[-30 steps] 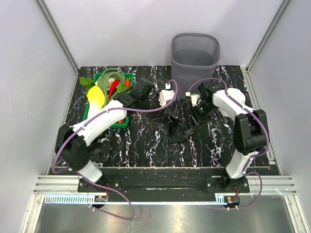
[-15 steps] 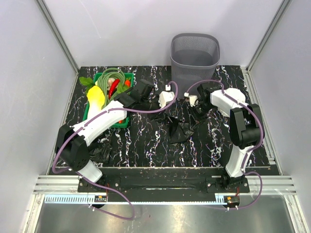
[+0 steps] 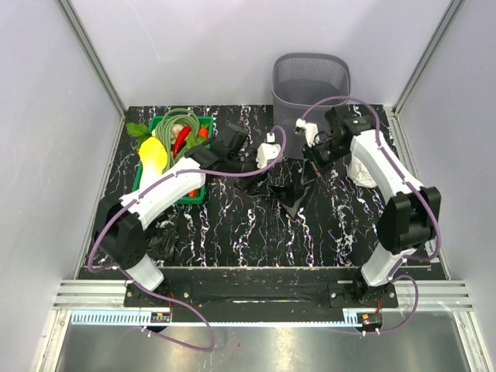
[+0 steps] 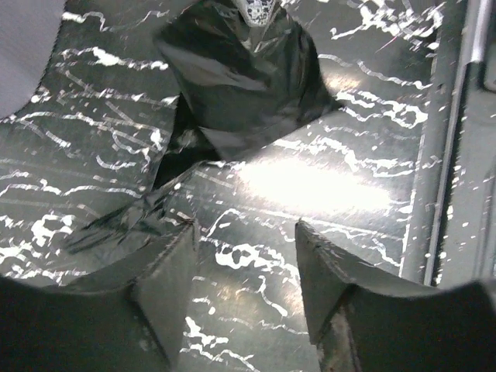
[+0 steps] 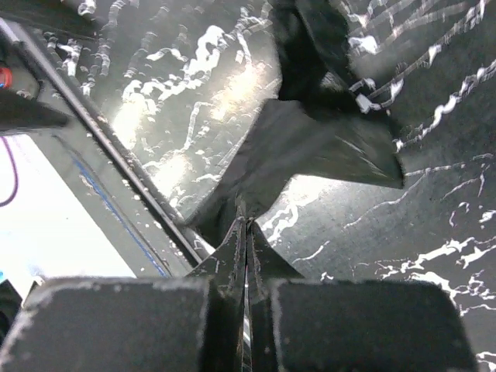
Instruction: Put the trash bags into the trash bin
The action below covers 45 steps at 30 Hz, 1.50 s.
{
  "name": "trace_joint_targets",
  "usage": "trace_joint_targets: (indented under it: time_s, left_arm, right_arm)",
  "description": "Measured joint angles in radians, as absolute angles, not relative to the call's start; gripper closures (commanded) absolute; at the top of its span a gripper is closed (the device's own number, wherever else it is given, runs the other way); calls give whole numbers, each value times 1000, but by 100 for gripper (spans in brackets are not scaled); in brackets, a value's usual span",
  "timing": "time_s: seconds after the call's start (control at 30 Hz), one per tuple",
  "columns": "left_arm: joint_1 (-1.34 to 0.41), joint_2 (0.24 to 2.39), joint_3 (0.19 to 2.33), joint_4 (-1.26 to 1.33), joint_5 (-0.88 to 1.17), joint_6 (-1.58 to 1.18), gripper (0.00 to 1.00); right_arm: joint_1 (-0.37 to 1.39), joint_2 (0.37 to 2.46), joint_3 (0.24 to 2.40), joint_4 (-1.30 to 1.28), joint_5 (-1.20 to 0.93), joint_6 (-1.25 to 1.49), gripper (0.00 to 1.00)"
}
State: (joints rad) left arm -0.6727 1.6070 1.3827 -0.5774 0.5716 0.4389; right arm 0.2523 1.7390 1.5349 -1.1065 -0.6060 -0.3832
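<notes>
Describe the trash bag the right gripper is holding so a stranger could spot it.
Find the grey mesh trash bin at the back. Just in front of it, the right gripper pinches a black trash bag, drawn into a peak. The other bag lies crumpled by the left arm's base.

Two robot arms, the left arm [image 3: 167, 194] and the right arm [image 3: 380, 160], are shown with white shells and black joints, each trailed by a thin purple cable [image 3: 283, 147], while the left gripper [image 4: 244, 287] and right gripper [image 5: 245, 256] are formed of dark, scuffed wedge-shaped fingers [image 4: 167, 288].
</notes>
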Motion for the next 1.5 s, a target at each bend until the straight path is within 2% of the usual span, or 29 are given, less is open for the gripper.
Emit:
trace_joint_targets:
  time_s: [0.07, 0.13, 0.3, 0.47, 0.9, 1.0, 1.1, 1.17, 1.2, 1.23, 1.5]
  left_arm:
    - [-673, 1631, 1412, -577, 607, 432, 36]
    - [-673, 1663, 1462, -578, 650, 416, 27]
    - [-673, 1734, 1609, -582, 734, 380, 18]
    - [-673, 1751, 1676, -580, 796, 337, 15]
    - [-749, 1747, 1626, -585, 809, 261, 15]
    - [-760, 1748, 1626, -582, 805, 262, 22]
    - [-769, 1755, 1626, -583, 797, 268, 44]
    - [-774, 1764, 1628, -588, 794, 280, 77]
    - [-775, 1773, 1635, -598, 790, 287, 97]
    - [-776, 1785, 1642, -604, 786, 301, 100]
    - [-778, 1807, 1645, -633, 752, 331, 100]
  right_arm:
    - [252, 1702, 1602, -1156, -651, -415, 100]
    - [254, 1669, 1646, -1198, -688, -447, 100]
    - [264, 1626, 1682, -1291, -747, -502, 100]
    - [268, 1626, 1683, -1306, -753, -476, 100]
    - [268, 1626, 1683, -1234, -754, -359, 100]
    - [268, 1626, 1683, -1227, -754, -349, 100]
    - [268, 1626, 1683, -1223, -754, -339, 100]
    - [268, 1626, 1683, -1223, -754, -334, 100]
    - [268, 1626, 1683, -1223, -754, -333, 100]
    - [268, 1626, 1683, -1223, -754, -331, 100]
    - [268, 1615, 1683, -1217, -751, -313, 100]
